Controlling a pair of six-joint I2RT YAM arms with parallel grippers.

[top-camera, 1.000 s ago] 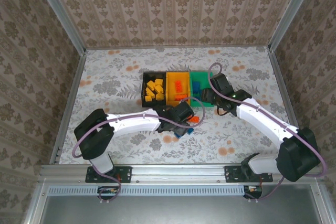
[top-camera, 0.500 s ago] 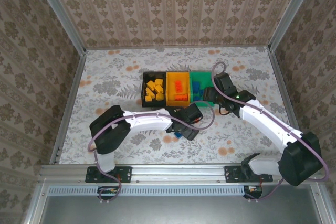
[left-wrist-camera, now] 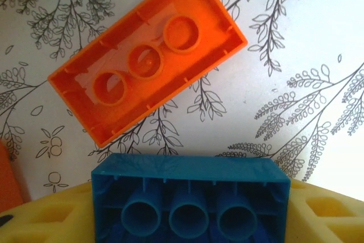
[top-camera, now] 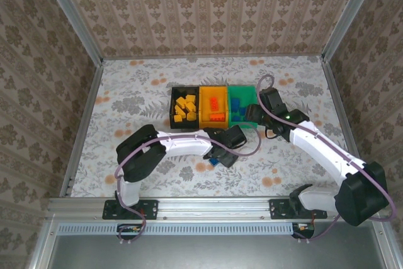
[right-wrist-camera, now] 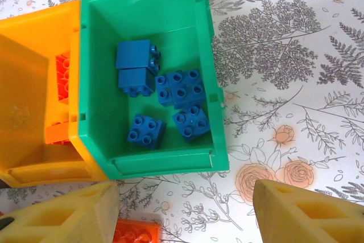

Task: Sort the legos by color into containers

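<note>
The left gripper pinches a blue rectangular plastic brick by its two short ends. Its yellow foam pads press against either end, and the brick's hollow underside, with three round tubes, faces the wrist camera. Just beyond it, an orange rectangular plastic brick lies upside down and askew on the white floral-printed table, apart from the blue one. In the overhead view the left arm is stretched across the middle of the table, and its gripper sits just in front of a row of three joined bins, nearest the middle one. The black rectangular plastic bin on the left holds yellow bricks. The orange-yellow plastic bin in the middle holds red-orange bricks. The green plastic bin on the right holds blue bricks. The right gripper hangs just beside the green bin, its foam fingers spread wide with nothing between them. Its wrist camera looks down into that bin, where six blue bricks lie on the floor, some studs up and some on their sides. A partly seen orange brick lies on the table just beside one of the right gripper's fingers, cut off by the lower edge of the view.
</note>
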